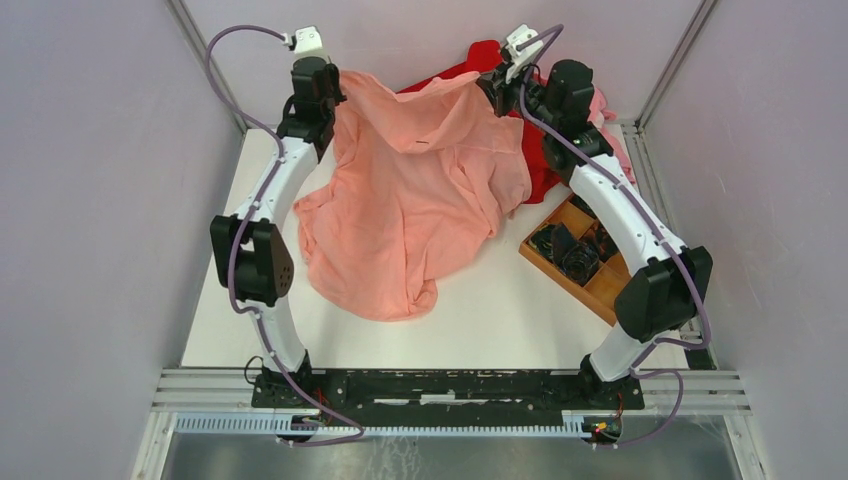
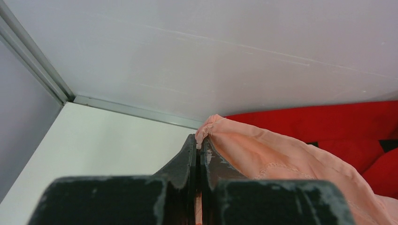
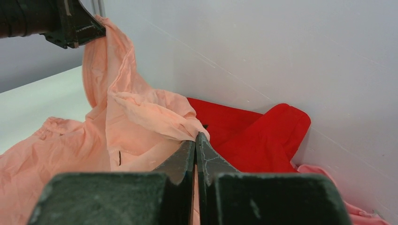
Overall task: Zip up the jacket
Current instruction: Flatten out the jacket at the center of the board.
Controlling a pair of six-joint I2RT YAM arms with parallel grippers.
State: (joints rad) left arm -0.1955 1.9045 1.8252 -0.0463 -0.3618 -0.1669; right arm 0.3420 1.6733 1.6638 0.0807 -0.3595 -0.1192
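- The white worktop (image 1: 500, 320) carries everything.
- The jacket (image 1: 420, 200), salmon-pink, hangs stretched between both hands near the back wall, and its lower part lies crumpled on the middle of the worktop.
- A red garment (image 1: 540, 175) lies behind and under the jacket's right edge.
- A wooden tray (image 1: 598, 290) sits beside the right arm.
- The left hand (image 2: 198, 142) is pinched tight on a jacket edge.
- The right hand (image 3: 195, 140) is clamped on a fold of the jacket.

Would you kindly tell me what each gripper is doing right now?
Left gripper: closed on the jacket.
Right gripper: closed on the jacket.
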